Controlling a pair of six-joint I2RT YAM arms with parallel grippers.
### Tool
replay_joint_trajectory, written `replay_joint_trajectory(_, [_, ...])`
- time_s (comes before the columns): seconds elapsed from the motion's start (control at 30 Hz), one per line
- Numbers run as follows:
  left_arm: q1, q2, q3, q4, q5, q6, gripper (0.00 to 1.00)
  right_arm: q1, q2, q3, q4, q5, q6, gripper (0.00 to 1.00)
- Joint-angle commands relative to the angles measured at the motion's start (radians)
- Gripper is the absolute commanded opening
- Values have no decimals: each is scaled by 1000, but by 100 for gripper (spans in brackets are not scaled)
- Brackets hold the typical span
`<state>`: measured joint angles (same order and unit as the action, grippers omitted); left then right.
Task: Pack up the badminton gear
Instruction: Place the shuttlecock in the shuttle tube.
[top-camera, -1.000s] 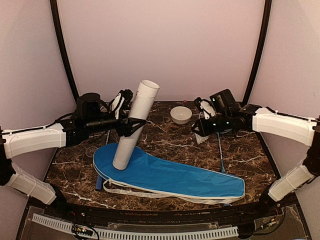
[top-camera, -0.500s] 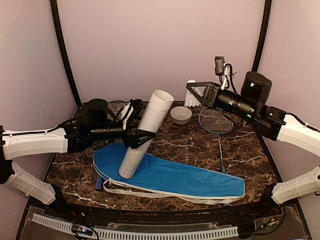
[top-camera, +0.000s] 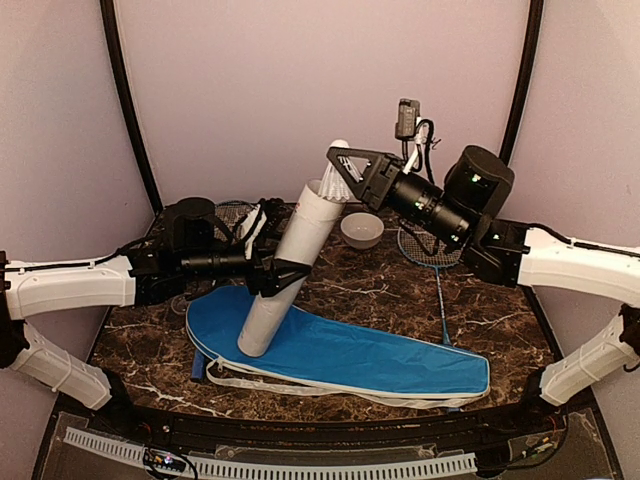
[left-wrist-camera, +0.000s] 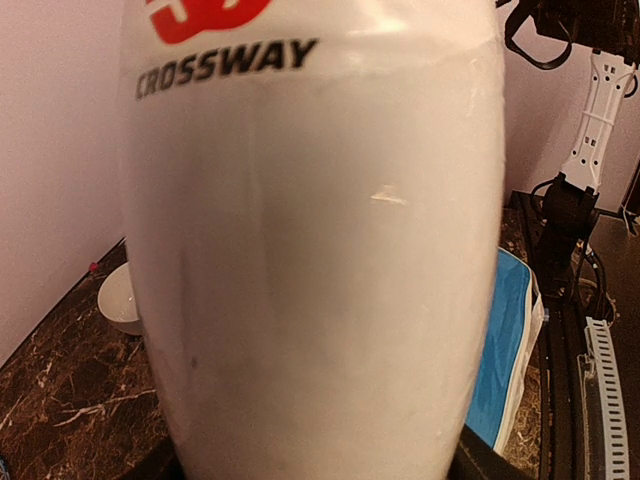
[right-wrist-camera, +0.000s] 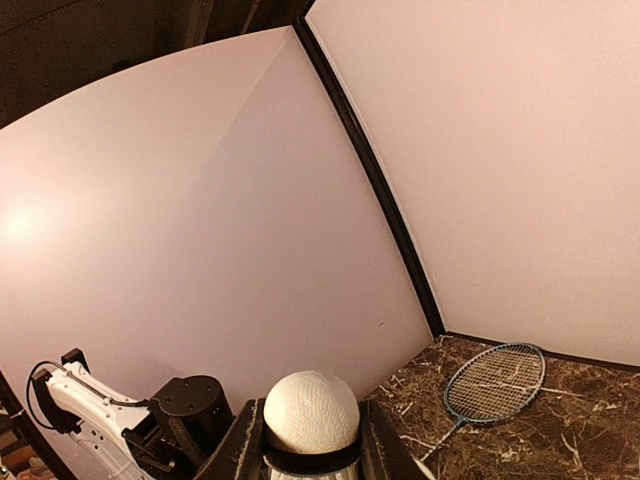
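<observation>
Left gripper clamps the tilted tube, base resting on the racket cover. Right gripper pinches a shuttlecock at the tube's mouth — centre it over the bore, then release gently.

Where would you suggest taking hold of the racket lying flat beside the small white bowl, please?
Grip the racket by its thin shaft, coming straight down from above and closing across it. It lies flat on the table, the strung head looks too wide to grip, and the handle end seems tucked at the blue cover.
</observation>
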<state>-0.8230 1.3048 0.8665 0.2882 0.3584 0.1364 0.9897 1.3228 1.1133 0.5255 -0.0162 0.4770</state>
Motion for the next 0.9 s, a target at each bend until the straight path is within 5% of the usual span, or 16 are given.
replay_joint_trajectory(0.0, [-2,-41,-10,41,13,14,68,36,33,79,44,62,-53,18])
replay_joint_trajectory(0.87, [-3,-53,-15,45,5,18,68,38,118,121,-48,137,-55,17])
